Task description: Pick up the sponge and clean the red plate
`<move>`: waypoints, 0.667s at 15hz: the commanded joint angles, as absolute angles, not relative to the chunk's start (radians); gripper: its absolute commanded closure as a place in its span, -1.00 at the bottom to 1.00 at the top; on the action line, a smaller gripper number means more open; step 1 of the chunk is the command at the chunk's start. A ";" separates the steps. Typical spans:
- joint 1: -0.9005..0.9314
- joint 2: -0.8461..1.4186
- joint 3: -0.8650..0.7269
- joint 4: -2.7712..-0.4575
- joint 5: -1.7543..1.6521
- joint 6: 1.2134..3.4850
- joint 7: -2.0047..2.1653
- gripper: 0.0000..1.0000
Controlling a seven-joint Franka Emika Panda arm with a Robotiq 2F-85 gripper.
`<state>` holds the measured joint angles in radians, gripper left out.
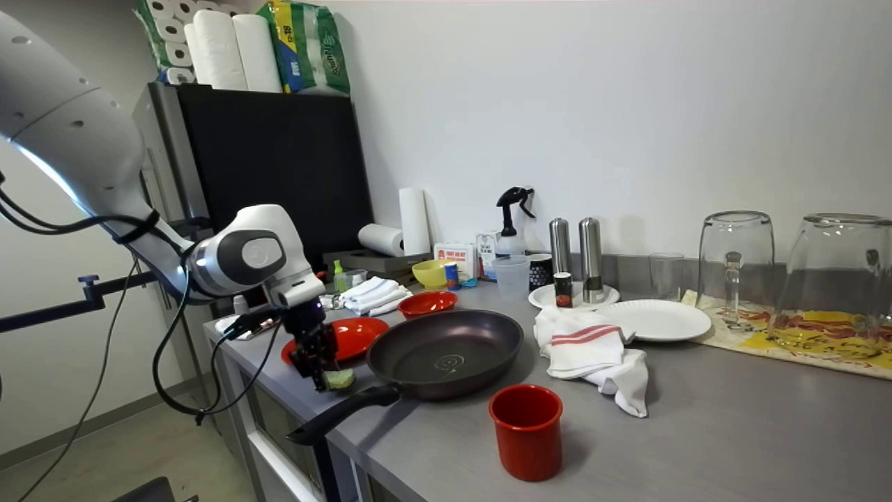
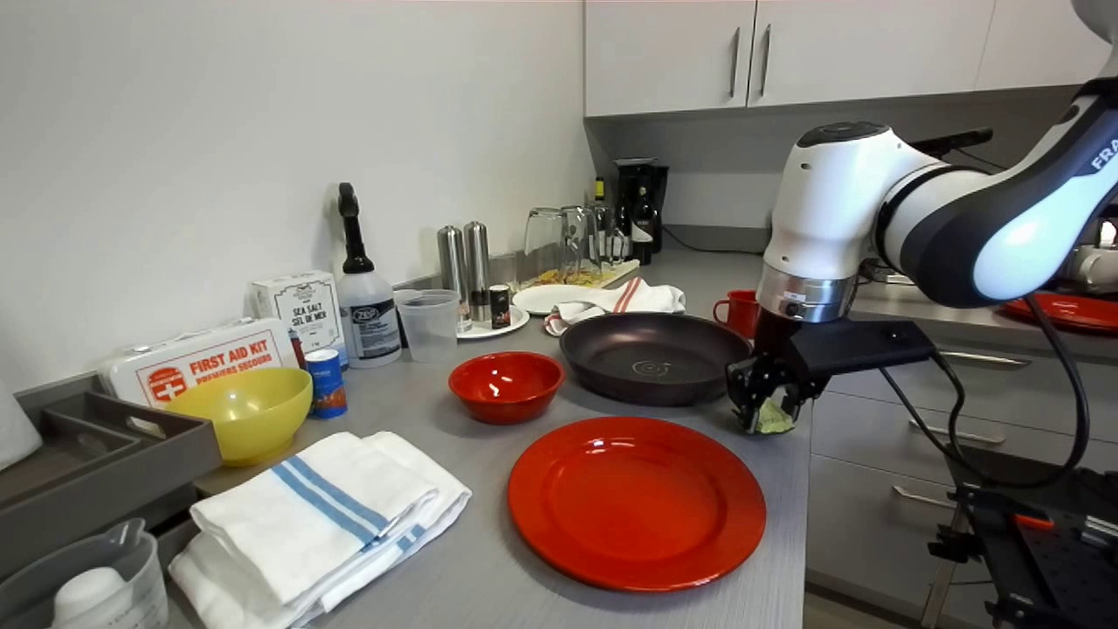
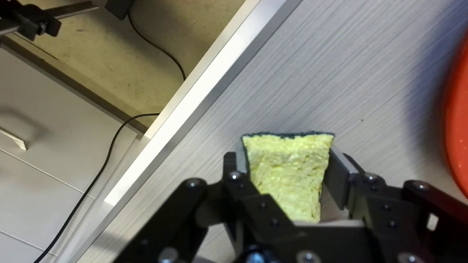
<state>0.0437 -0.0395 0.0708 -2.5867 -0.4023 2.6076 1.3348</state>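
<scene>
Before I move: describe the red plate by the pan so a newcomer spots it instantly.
On the gray counter, find the black pan. The plate lies next to it, near the counter's edge. It is flat, round and glossy red; the nearby red bowl is deep and smaller, and the red cup is tall.

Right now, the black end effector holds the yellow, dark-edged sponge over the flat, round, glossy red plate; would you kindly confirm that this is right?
Not quite: the end effector does hold the sponge, but over the grey, streaked countertop beside the plate. The wrist view shows the plate apart from the sponge, at the right of the picture.
</scene>
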 commanded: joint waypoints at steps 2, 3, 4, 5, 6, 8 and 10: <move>0.028 -0.047 0.073 -2.607 -0.486 2.664 1.443 0.47; 0.028 -0.044 0.073 -2.606 -0.492 2.666 1.453 0.47; 0.029 -0.039 0.074 -2.605 -0.490 2.668 1.455 0.47; 0.031 -0.034 0.074 -2.604 -0.482 2.670 1.457 0.47; 0.033 -0.031 0.075 -2.605 -0.482 2.672 1.462 0.47; 0.035 -0.011 0.075 -2.599 -0.487 2.682 1.472 0.47; 0.040 0.010 0.074 -2.591 -0.495 2.688 1.475 0.47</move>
<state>0.0352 -0.0185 0.0735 -2.5921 -0.4665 2.6525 1.4342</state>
